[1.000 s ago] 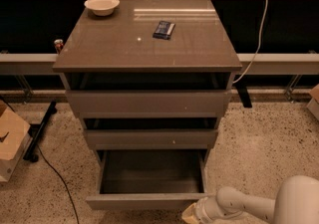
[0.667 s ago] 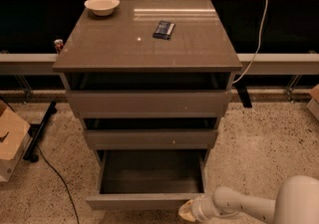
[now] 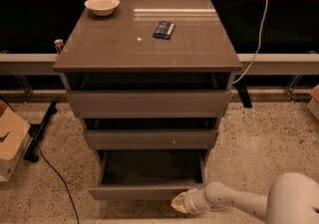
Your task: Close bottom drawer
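The bottom drawer (image 3: 144, 191) of the grey-brown cabinet (image 3: 149, 44) is pulled well out, and its shallow empty box shows from above. Its slim front panel faces the lower edge of the camera view. My gripper (image 3: 178, 202) is low at the drawer's front right corner, right at the panel. The white arm reaches in from the bottom right. The two drawers above are each pulled out a little.
A cream bowl (image 3: 102, 4) and a dark flat packet (image 3: 164, 29) lie on the cabinet top. A cardboard box (image 3: 11, 138) and a black cable (image 3: 55, 173) are on the speckled floor at left. A white cord (image 3: 255, 39) hangs at right behind the cabinet.
My gripper has moved left along the floor toward the drawer's front right corner. The drawer has gone in a little.
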Robot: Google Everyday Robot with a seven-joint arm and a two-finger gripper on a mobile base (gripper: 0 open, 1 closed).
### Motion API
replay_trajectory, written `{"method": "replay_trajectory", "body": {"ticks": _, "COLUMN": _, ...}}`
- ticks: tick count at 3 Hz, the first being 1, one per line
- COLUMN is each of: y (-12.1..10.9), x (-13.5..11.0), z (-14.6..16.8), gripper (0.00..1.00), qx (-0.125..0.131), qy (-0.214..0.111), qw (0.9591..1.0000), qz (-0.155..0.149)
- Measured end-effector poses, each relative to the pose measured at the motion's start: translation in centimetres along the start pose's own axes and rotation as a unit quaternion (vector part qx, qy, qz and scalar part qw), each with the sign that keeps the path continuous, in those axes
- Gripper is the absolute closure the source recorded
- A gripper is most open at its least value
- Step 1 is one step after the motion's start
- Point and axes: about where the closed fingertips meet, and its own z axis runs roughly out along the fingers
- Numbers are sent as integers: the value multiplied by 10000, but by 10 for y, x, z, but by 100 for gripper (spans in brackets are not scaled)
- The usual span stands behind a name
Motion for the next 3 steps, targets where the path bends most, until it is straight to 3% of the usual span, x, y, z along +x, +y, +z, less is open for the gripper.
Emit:
{"method": "replay_trajectory", "body": {"ticks": 1, "y": -31, "x": -29, "z": 12, "gripper": 100, "qx": 302, "qy": -125, "qw": 9990, "qz": -296}}
{"method": "replay_trajectory", "body": {"ticks": 3, "y": -77, "x": -63, "z": 14, "gripper": 100, "qx": 734, "qy": -274, "qw": 9953, "qz": -577}}
